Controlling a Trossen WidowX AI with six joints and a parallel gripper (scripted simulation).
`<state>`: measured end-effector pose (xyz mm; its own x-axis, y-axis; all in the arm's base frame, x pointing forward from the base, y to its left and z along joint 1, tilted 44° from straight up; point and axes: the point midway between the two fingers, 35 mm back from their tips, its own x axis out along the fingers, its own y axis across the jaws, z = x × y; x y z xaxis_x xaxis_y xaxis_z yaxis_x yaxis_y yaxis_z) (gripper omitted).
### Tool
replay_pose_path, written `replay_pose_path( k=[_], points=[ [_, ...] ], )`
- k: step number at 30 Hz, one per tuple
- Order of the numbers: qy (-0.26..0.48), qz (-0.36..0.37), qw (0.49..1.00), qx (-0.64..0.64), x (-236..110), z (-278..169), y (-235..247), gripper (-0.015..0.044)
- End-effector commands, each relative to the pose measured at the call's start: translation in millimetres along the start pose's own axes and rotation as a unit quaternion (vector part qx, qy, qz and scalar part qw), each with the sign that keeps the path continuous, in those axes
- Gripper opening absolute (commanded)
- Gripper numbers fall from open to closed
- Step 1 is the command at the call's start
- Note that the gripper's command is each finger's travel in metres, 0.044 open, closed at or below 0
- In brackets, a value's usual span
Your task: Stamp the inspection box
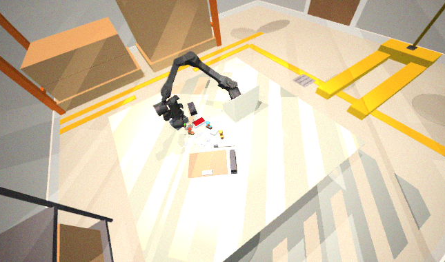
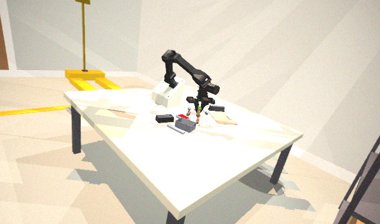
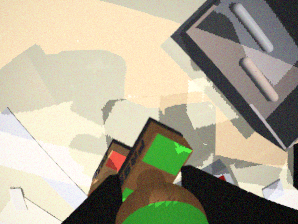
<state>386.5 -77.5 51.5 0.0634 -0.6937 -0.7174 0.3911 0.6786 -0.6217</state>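
My gripper (image 1: 183, 125) (image 2: 199, 111) (image 3: 150, 180) is shut on the PASS stamp (image 1: 184, 124) (image 2: 199, 109) (image 3: 165, 156), a brown wooden stamp with a green knob and a green label. It holds the stamp upright, a little above the table. A red-marked stamp (image 1: 190, 130) (image 2: 197, 119) (image 3: 116, 160) stands just below and beside the held one. The red ink pad (image 1: 199, 121) (image 2: 184, 117) lies close to the right of the gripper in the top view. The white card (image 1: 201, 139) (image 3: 27, 163) lies just in front of the stamps; its inspection box is too small to make out.
A grey tray (image 2: 185, 125) (image 3: 246, 50) sits beside the pad. A blue-topped stamp (image 1: 208, 125) (image 2: 188, 109) and a yellow-topped stamp (image 1: 221, 133) stand nearby. A black block (image 1: 192, 108) (image 2: 164, 118), a cardboard sheet (image 1: 208, 163) (image 2: 222, 118), a dark bar (image 1: 233, 160) and the arm's white base (image 1: 241, 103) (image 2: 168, 94) are on the table.
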Motion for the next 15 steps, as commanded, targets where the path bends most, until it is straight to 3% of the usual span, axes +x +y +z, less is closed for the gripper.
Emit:
replay_pose_path(
  k=[1,15],
  points=[
    [0.0,-0.003,1.0,0.001,-1.7,-8.6,-7.2,0.0],
    [0.002,-0.003,1.0,-0.001,-3.9,-53.0,-35.7,0.0]
  ],
)
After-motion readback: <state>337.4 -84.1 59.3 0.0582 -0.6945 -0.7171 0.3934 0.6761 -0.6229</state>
